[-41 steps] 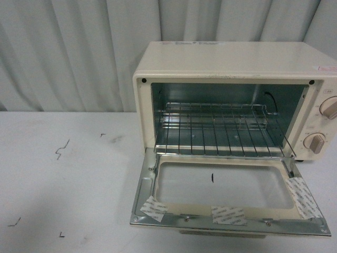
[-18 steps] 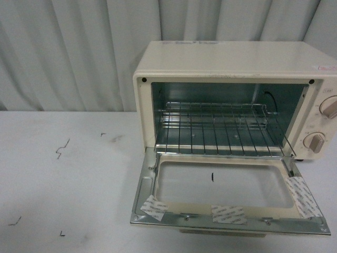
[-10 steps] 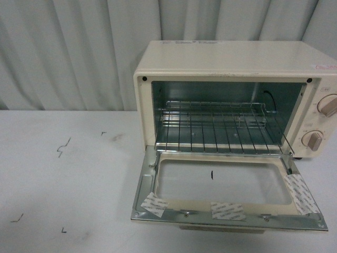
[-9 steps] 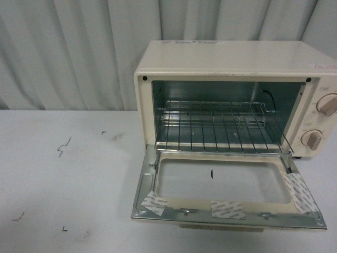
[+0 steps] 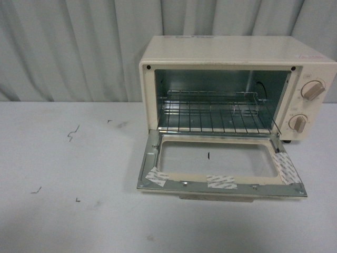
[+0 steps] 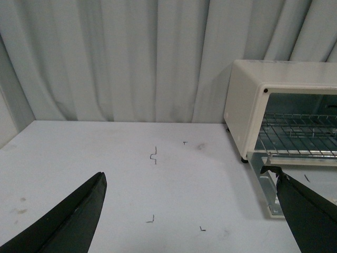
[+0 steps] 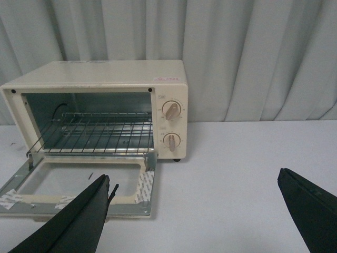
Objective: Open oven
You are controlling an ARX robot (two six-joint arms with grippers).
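Since the earlier front pictures, the oven (image 5: 237, 89) had slid higher and looked smaller in the front view, and both knobs (image 5: 313, 90) now showed in full, so my view had pulled back from it. No arm showed in the front view. From my seat far away I saw the oven sitting on the white table (image 5: 68, 211), over on the right side, in front of the gray curtain (image 5: 68, 47). Its door (image 5: 218, 168) was folded all the way down and lay flat on the table. Three bits of tape (image 5: 221, 182) were stuck along the door's front edge. The wire rack (image 5: 213, 110) sat inside the shiny box. Some small dark marks (image 5: 72, 133) were on the table to the left. In the left wrist view, the left gripper (image 6: 195, 216) had its two dark fingers (image 6: 68, 221) spread far apart, with nothing between them, and the oven's left corner was near one finger. In the right wrist view, the right gripper (image 7: 200, 211) was spread wide too, holding nothing, and it hung in front of the oven.
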